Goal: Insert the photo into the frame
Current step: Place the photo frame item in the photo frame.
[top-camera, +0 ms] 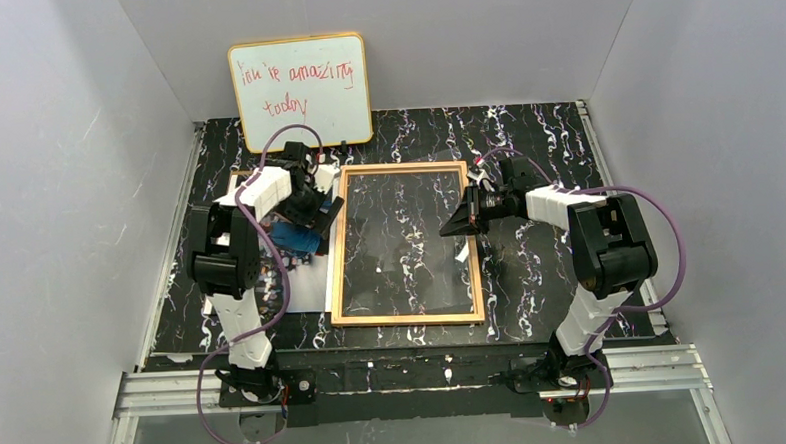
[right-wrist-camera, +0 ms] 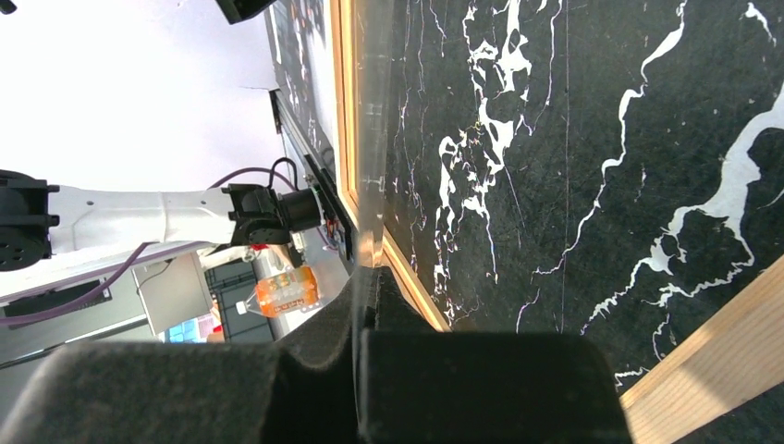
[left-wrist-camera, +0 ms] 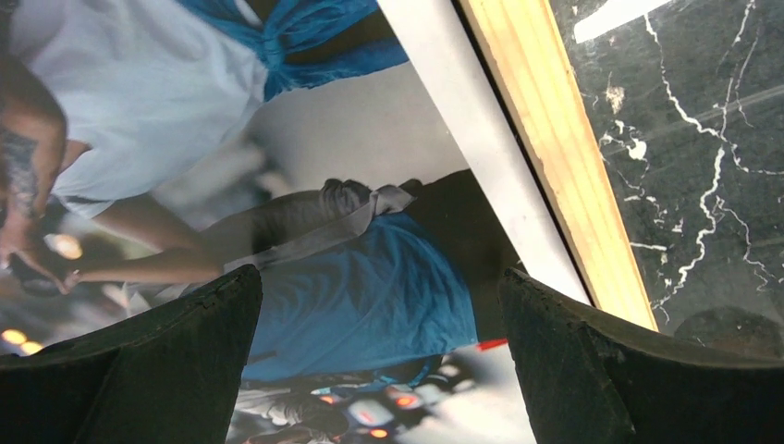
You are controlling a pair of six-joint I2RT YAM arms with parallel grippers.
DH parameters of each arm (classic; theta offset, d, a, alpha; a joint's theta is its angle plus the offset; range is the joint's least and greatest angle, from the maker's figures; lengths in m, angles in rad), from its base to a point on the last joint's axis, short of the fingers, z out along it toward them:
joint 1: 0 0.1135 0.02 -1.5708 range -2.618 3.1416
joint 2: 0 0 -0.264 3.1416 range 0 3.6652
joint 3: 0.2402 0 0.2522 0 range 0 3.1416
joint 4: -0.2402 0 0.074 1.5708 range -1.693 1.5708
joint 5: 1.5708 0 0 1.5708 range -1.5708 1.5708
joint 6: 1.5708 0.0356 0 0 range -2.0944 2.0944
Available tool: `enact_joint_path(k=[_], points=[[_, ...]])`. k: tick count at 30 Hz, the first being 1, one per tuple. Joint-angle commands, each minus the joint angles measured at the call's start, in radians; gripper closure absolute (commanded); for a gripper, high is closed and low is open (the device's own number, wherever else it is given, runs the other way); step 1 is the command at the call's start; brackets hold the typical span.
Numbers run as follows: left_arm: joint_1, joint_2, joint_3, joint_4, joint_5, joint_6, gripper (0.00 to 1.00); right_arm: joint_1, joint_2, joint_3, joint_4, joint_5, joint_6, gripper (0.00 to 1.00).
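Near edge: both arms are bolted along the near rim of the table (top-camera: 541, 276), and a narrow band of black marbled top shows ahead of them.
Frame: the frame (top-camera: 409, 313) lies flat at mid-table with its long rails running away from the arms; the marbling shows through it.
Left gripper: the left gripper (left-wrist-camera: 381, 342) hangs low over the photo (left-wrist-camera: 166, 102), its fingers spread wide and holding nothing.
Photo: it lies flat on the left side of the table, with its white right edge hard against the frame's left rail.
Right gripper: the right gripper (right-wrist-camera: 359, 305) is at the frame's right rail, fingers pressed together. The edge of the clear pane (right-wrist-camera: 370, 139) runs to their tips, but a pinch cannot be confirmed.
Open room: the widest stretch of tabletop lies to the right of the frame.
Far wall: a whiteboard (top-camera: 300, 91) with red handwriting leans just beyond the frame's far left corner.
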Motion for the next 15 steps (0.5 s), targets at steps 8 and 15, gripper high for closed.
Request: enact_joint_path(k=[8, 15], points=[[-0.019, 0.033, -0.029, 0.036, 0.008, -0.026, 0.02, 0.011, 0.007, 0.030, -0.019, -0.053, -0.016, 0.99], [-0.029, 0.041, -0.038, 0.041, 0.005, -0.026, 0.02, 0.013, -0.007, 0.019, 0.069, -0.030, 0.002, 0.99]])
